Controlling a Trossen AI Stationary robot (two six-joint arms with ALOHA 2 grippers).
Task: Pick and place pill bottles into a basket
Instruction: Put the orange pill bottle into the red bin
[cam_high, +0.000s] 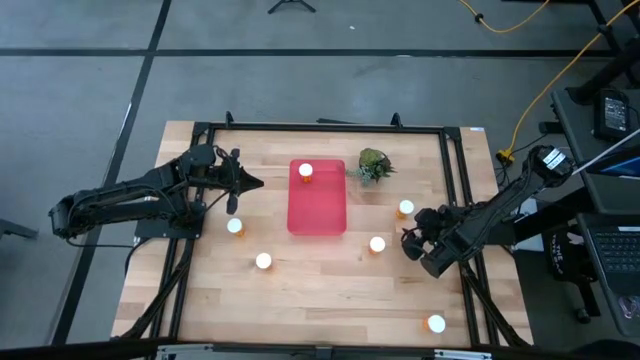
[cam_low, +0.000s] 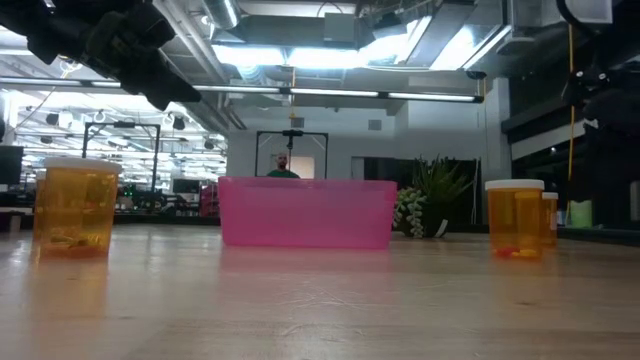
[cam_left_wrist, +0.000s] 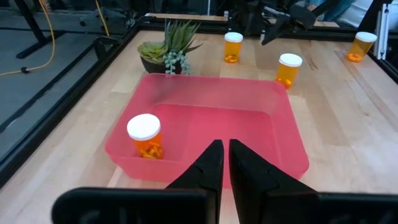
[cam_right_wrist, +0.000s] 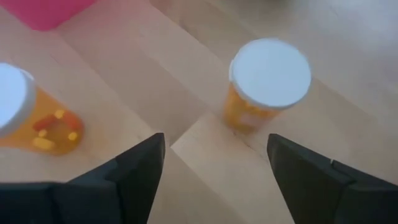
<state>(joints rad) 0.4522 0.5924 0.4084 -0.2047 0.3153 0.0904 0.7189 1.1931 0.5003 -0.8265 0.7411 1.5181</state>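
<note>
The red-pink basket (cam_high: 317, 205) lies at the table's middle with one orange, white-capped pill bottle (cam_high: 305, 171) standing upright in its far end (cam_left_wrist: 145, 135). My left gripper (cam_high: 255, 183) hovers by the basket's left wall, shut and holding nothing (cam_left_wrist: 222, 163). Several more bottles stand on the wood: two left of the basket (cam_high: 235, 226) (cam_high: 263, 261), two to its right (cam_high: 377, 244) (cam_high: 405, 208), one near the front right (cam_high: 436, 323). My right gripper (cam_high: 408, 240) is open and tipped down; one right-hand bottle (cam_right_wrist: 269, 84) stands just ahead of its fingers, untouched.
A small green potted plant (cam_high: 374, 166) stands at the basket's far right corner. A second bottle (cam_right_wrist: 31, 118) stands beside the right gripper's path. A black frame (cam_high: 455, 180) borders the table. Bare wood lies along the near edge.
</note>
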